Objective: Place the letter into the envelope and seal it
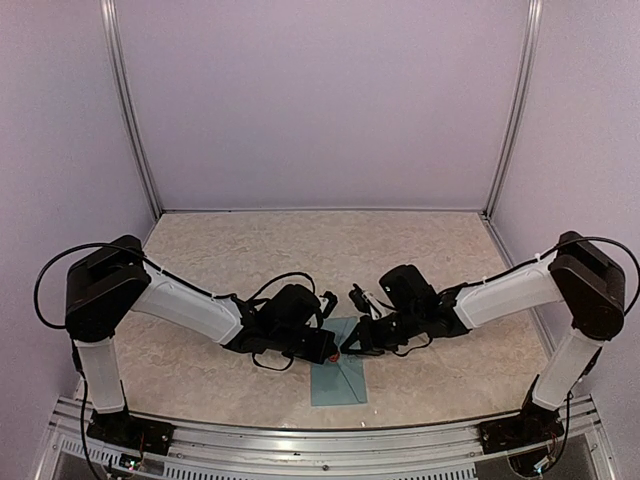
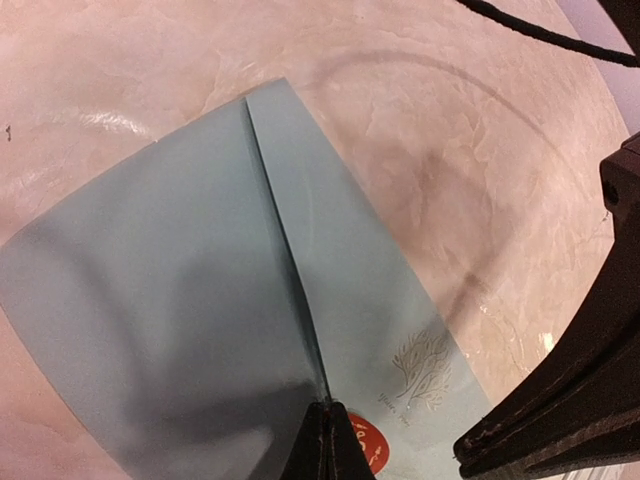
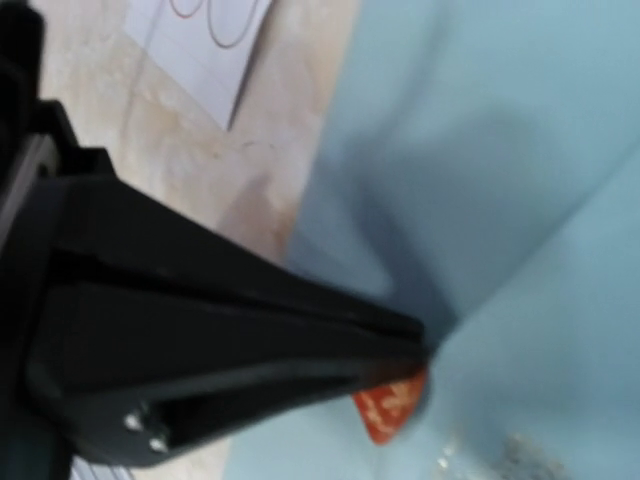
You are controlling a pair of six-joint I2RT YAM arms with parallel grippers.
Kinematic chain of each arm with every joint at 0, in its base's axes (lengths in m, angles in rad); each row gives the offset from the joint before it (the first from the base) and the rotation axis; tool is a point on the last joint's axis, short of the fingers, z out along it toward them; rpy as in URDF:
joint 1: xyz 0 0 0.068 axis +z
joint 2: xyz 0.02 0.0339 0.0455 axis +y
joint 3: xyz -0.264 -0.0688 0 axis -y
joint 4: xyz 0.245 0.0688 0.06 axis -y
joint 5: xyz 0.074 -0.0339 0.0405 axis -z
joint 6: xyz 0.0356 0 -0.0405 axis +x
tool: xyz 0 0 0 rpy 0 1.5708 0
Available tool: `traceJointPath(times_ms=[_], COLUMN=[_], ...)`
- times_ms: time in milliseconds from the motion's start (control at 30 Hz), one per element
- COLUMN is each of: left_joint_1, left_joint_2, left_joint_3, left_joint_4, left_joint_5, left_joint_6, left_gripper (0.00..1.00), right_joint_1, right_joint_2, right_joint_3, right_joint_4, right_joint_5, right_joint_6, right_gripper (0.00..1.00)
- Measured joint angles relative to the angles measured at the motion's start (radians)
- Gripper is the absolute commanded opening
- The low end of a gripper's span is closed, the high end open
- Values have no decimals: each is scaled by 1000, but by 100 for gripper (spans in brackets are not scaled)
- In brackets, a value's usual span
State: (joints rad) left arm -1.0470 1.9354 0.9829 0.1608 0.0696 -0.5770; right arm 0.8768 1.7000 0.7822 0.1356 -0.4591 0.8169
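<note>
The envelope (image 1: pixel 340 385) lies flat on the surface (image 1: pixel 300 250), close to the near edge and between the two arms. Its long axis runs from the near edge toward the back wall, slightly tilted. In the left wrist view a straight seam runs down the envelope to the fingertips.

The left gripper (image 1: pixel 328 348) has its fingers pressed together on the envelope, just beside a red-orange sticker (image 2: pixel 368 447). The right gripper (image 1: pixel 350 345) is also closed, its tip a little to the right of the same sticker. A white card (image 3: pixel 200 40) lies beyond the envelope's edge.
</note>
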Motion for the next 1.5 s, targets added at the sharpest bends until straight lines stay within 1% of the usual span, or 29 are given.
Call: traceJointPath(times_ms=[567,933,1000,1100,1200,1300,1500], left_joint_1=[0,-2,-2,-2,-3,-3,-3], left_joint_2=[0,0,0,-7,-27,-73,-146], left_joint_3=[0,0,0,0,0,-7,-30], left_joint_4=[-2,-4,-6,-16,-42,-64,-40], left_joint_5=[-3,-6,-12,-36,-75,-106,-91], left_joint_6=[0,0,1,7,15,21,11], left_gripper=[0,0,5,16,22,19,4], right_joint_1=[0,0,0,0,0,0,0], right_joint_2=[109,154,161,167,168,169,175], right_joint_3=[43,72,80,92,93,93,101], right_joint_4=[43,12,3,-4,-4,-4,-7], right_joint_5=[-23,-5,-5,-5,-3,-4,-4], right_joint_6=[0,0,1,1,3,4,5], right_gripper=[1,0,0,0,0,0,0])
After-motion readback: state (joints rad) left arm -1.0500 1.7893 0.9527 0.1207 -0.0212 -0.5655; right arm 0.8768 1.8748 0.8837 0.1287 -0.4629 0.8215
